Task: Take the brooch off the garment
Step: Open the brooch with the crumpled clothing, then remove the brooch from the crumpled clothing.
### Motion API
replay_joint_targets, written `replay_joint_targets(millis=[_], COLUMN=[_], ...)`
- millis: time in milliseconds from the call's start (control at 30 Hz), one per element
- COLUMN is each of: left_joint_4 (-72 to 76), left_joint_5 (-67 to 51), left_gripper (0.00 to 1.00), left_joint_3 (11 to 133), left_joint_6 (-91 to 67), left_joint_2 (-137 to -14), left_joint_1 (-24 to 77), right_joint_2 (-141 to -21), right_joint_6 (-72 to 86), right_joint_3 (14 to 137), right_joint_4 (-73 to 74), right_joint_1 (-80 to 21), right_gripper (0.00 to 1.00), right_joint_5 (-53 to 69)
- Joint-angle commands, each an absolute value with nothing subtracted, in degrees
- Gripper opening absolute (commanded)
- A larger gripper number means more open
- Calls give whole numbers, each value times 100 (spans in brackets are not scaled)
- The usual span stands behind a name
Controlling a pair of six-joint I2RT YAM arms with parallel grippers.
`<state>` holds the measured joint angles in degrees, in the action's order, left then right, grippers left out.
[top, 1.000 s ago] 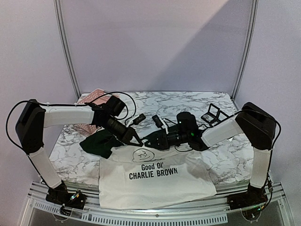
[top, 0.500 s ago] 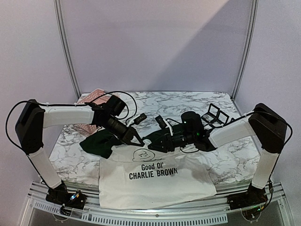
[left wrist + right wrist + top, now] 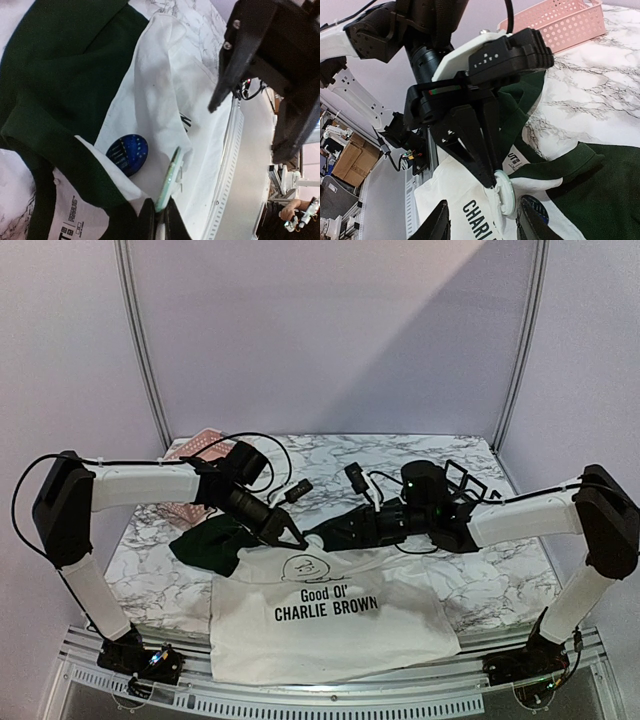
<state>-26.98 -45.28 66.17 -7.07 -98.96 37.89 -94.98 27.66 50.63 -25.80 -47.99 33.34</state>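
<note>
The white T-shirt with dark green sleeves lies at the table's front, printed side up. It also shows in the left wrist view and the right wrist view. My left gripper is shut on the rim of a round pale green brooch near the collar. White cloth is bunched against the brooch's back. A dark blue round badge sits on the shirt beside it. My right gripper is open and empty, just right of the brooch.
A pink perforated basket stands at the back left. A black wire frame sits at the back right behind the right arm. The marble table ends at a metal rail in front.
My right arm has drawn back to the right and stretched out, and its gripper has moved away from the collar. The left arm and the brooch have stayed put.
</note>
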Motion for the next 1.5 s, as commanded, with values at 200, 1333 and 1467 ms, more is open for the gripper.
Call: replay_joint_targets(millis=[200, 1333, 1467], left_joint_4=[-2552, -2596, -2644], left_joint_5=[-4696, -4646, -4671], left_gripper=[0, 0, 10], left_joint_3=[6671, 6705, 6744], left_joint_6=[-646, -643, -675], left_joint_2=[-9694, -9702, -9747], left_joint_1=[3858, 3882, 3878], right_joint_2=[-10236, -10399, -10287], right_joint_6=[2525, 2648, 2609], right_joint_3=[5650, 5674, 5636], right_joint_4=[-2184, -2353, -2337], right_joint_1=[-4889, -4890, -4889], right_gripper=[31, 0, 0], right_joint_5=[3347, 3489, 3296])
